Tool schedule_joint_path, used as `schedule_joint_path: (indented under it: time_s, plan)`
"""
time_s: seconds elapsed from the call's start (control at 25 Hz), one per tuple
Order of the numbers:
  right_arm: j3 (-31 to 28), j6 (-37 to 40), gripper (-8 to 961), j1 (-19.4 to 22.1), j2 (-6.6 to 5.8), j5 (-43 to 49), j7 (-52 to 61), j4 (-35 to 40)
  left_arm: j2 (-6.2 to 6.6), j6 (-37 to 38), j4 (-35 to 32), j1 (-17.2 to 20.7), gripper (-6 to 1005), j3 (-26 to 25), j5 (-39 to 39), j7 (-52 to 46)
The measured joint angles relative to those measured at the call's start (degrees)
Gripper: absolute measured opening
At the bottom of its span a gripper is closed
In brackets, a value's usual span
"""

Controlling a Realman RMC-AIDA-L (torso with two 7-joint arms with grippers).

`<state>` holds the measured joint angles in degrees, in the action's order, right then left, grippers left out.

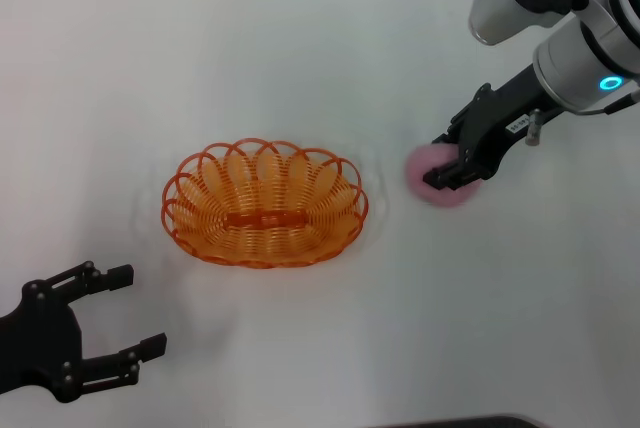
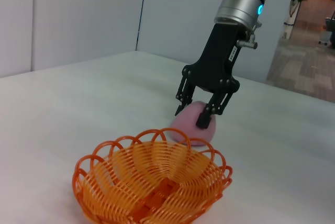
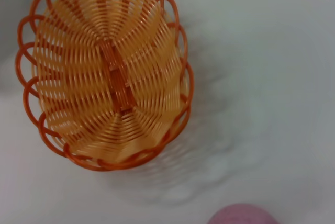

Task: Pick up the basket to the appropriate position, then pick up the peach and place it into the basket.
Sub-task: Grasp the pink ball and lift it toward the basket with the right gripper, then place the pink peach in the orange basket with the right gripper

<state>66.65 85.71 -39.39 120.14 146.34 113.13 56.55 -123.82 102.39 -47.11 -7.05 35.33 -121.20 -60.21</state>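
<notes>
Straddling the peach [image 1: 438, 179], the right gripper [image 1: 452, 170] has its jaws spread, one finger on either side of the fruit, which sits on the white surface [image 1: 300, 48]. The basket [image 1: 263, 204] lies empty, well apart from the jaws. The left gripper [image 1: 125, 313] idles, jaws spread. Judging by this, the fruit pickup is in hand; next the jaws must pinch, then lift

Bright, even overhead light washes the white worktop [image 1: 300, 38] almost featureless. Shadows are faint and soft, a pale smudge beside the basket [image 1: 263, 205]. The right wrist view is soft, the peach [image 3: 242, 215] blurred at its edge.
</notes>
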Motion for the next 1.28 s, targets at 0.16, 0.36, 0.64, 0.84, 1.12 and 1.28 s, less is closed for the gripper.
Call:
schedule_joint_path:
  time_s: [0.16,0.36,0.64,0.84,1.12,1.28]
  plan:
    - [-0.41,0.20,492,-0.14,-0.06,-0.06,-0.22,0.70,0.11,0.01,0.00,-0.13,857,-0.15,0.00,-0.08]
    - [-0.60,2.38,362,-0.28,-0.08,-0.28,-0.30,1.66,0.13,0.35,0.03,-0.41,857,-0.58,0.00,-0.08]
    - [-0.74,9.32,302,-1.86,-0.02,-1.62,-0.45,3.23,0.16,0.61,0.00,-0.53,857,-0.61,0.00,-0.08]
    - [-1.27,12.78,257,-3.16,0.08,-3.01,-1.03,3.73,0.16,0.62,0.00,-0.52,857,-0.61,0.00,-0.08]
    - [-1.35,17.43,230,-4.75,0.35,-4.08,-1.27,3.75,0.16,0.61,0.00,-0.51,856,-0.61,0.01,-0.08]
    - [-1.34,18.06,231,-4.73,0.38,-6.79,-1.71,4.28,0.16,0.62,0.00,-0.63,856,-0.62,0.01,-0.08]
